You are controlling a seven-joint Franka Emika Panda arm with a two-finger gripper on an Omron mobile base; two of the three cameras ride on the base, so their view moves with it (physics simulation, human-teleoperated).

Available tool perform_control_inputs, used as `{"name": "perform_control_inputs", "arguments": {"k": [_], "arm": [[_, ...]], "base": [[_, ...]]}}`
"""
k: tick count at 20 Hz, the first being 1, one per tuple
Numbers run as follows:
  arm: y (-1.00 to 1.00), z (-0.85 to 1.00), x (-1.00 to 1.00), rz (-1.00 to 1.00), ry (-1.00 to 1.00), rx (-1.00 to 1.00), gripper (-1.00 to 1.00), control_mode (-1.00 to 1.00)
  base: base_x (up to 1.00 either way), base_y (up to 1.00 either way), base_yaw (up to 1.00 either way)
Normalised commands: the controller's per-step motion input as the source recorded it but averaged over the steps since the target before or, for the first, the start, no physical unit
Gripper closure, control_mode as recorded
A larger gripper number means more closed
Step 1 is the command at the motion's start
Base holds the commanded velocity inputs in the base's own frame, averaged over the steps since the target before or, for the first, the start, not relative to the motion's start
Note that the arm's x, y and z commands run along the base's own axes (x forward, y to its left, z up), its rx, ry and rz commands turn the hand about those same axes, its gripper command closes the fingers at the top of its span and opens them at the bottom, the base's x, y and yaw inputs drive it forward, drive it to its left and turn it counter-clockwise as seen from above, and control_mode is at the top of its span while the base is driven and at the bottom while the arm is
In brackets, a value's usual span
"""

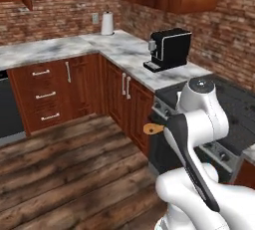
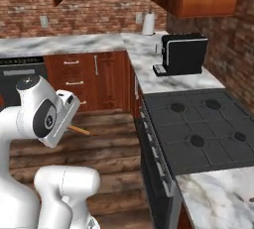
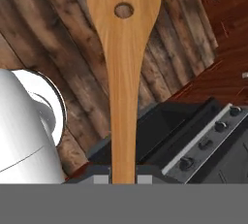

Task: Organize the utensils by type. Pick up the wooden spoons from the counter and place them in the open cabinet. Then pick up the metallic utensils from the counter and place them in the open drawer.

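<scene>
In the left base view, the pale wooden spoon [image 1: 153, 129] pokes out from behind the white arm, over the plank floor [image 1: 64, 164] and in front of the oven below the stove [image 1: 234, 104]. The gripper itself is hidden behind the arm here. On the marble worktop [image 1: 114, 47] stand a black coffee machine [image 1: 169, 49] and a paper towel roll [image 1: 107, 23].

In the right base view, the spoon's thin handle [image 2: 78, 130] juts from the hand, over the floor, left of the stove [image 2: 198, 129]; how the jaws stand is hard to judge here.

In the hand view, the gripper [image 3: 122, 179] is closed tight on the tan spoon's handle [image 3: 123, 136], and its slotted blade [image 3: 124, 9] reaches away over the floorboards, beside the stove's knob panel [image 3: 208, 140]. An upper cabinet in the right base view seems to hang open, its inside unclear.
</scene>
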Motion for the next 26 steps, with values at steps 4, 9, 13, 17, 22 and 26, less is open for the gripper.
{"name": "perform_control_inputs", "arguments": {"k": [4,9,13,17,22,26], "arm": [[0.0,0.0,0.0,0.0,0.0,0.0,1.0,1.0],[0.0,0.0,0.0,0.0,0.0,0.0,1.0,1.0],[0.0,0.0,0.0,0.0,0.0,0.0,1.0,1.0],[0.0,0.0,0.0,0.0,0.0,0.0,1.0,1.0],[0.0,0.0,0.0,0.0,0.0,0.0,1.0,1.0],[0.0,0.0,0.0,0.0,0.0,0.0,1.0,1.0]], "base": [[0.86,0.71,0.41],[0.99,0.77,0.31],[0.92,0.77,0.24],[0.81,0.55,0.16],[0.85,0.46,0.15],[0.86,0.38,0.15]]}}
